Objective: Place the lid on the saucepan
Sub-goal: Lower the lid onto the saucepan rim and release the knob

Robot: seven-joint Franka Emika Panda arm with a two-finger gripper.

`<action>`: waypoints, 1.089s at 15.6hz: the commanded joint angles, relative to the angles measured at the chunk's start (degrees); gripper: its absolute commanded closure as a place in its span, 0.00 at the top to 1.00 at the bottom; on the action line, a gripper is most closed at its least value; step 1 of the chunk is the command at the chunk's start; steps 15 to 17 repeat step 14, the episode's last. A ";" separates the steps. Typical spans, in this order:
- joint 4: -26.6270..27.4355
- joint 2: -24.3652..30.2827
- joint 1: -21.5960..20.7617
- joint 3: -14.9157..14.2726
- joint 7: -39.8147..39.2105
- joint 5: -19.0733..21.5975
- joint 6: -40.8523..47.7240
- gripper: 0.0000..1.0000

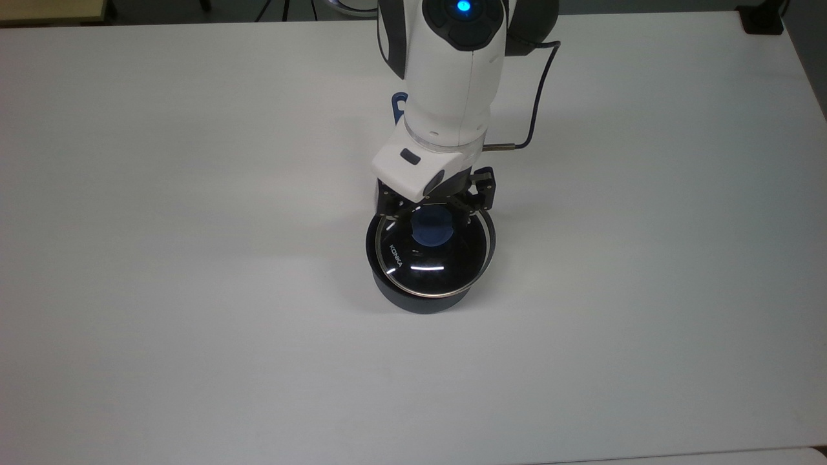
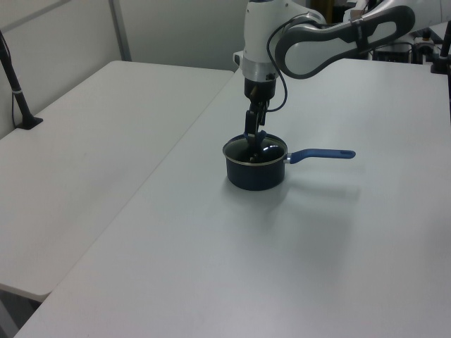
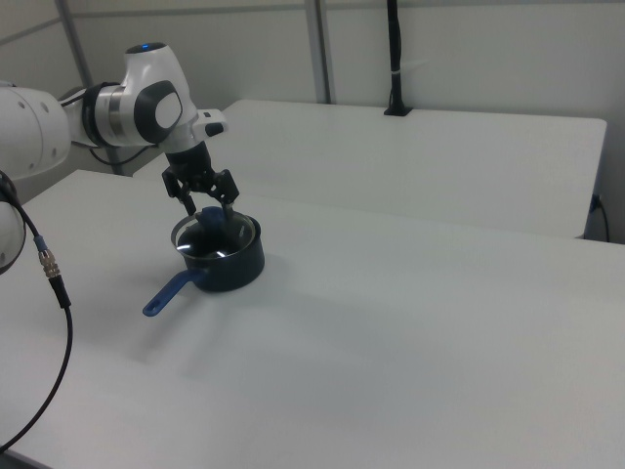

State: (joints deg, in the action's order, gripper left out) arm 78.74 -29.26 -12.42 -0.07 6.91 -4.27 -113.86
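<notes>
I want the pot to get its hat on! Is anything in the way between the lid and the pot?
No, nothing visible is in the way. The lid already sits on the saucepan, with no object between them. The gripper stands open just above the blue knob, and the white table around the pan carries nothing else.

Clear, glossy glass ringed by a bright metal rim is seen on the lid, with a matt blue knob. A dark, smooth finish is shown by the saucepan. The table is matt white.
</notes>
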 commanded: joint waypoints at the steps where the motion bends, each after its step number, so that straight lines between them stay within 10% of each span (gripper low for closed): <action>1: -0.25 3.22 -0.24 -1.16 0.38 -1.97 -0.22 1.00; 10: 11.87 23.00 9.07 -0.81 -4.70 -1.54 18.76 1.00; 17: 11.79 24.07 10.49 -0.99 -4.89 -1.44 21.05 1.00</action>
